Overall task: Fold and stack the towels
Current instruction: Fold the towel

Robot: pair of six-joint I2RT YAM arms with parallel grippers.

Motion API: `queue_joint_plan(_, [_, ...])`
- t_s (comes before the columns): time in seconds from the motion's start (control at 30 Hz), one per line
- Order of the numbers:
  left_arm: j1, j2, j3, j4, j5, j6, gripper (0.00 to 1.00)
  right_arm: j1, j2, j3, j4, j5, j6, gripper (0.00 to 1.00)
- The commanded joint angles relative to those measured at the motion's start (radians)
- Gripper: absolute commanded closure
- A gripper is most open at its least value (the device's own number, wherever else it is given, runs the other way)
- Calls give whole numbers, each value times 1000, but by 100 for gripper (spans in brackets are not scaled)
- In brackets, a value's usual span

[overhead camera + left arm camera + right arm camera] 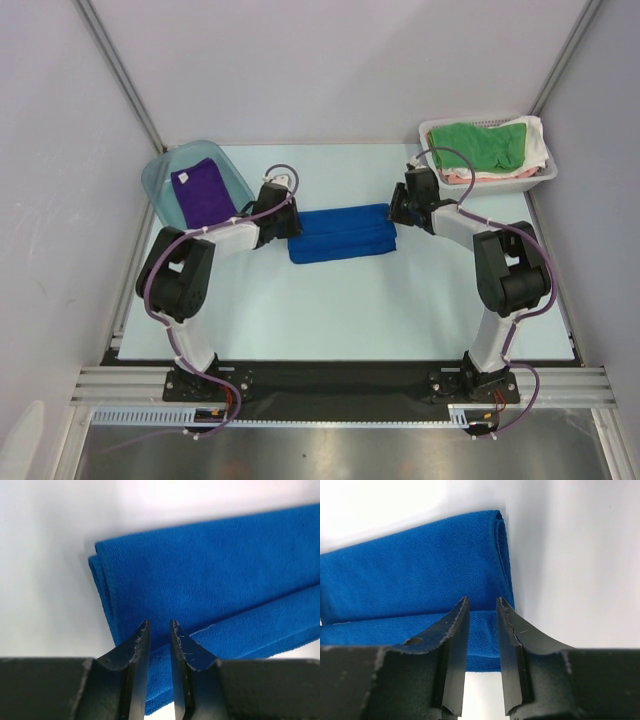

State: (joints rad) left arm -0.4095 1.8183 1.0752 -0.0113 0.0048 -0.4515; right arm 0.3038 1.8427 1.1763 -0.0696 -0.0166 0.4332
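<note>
The royal blue towel (342,233) lies folded into a long band on the table's middle. My left gripper (290,228) is down on its left end and my right gripper (398,216) on its right end. In the left wrist view the towel (210,565) fills the gap between my nearly closed jaws (159,625). In the right wrist view the cloth (410,575) bunches slightly between the jaws (482,600). The dark purple towel (200,192) lies folded in a bin at the back left. The green towel (490,145) lies crumpled in a basket at the back right.
The translucent blue bin (162,180) stands tilted at the back left, close to my left arm. The white basket (540,176) at the back right also holds a white cloth (536,140) and a pinkish item (455,176). Walls enclose the table.
</note>
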Motion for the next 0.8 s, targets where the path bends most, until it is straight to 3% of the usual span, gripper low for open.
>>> queue_joint_plan(0.0, [-17, -10, -21, 7, 44, 23, 74, 6, 0, -9, -7, -3, -5, 68])
queue_joint_plan(0.77, [-44, -148, -159, 50, 158, 23, 78, 3, -169, -164, -13, -13, -7, 75])
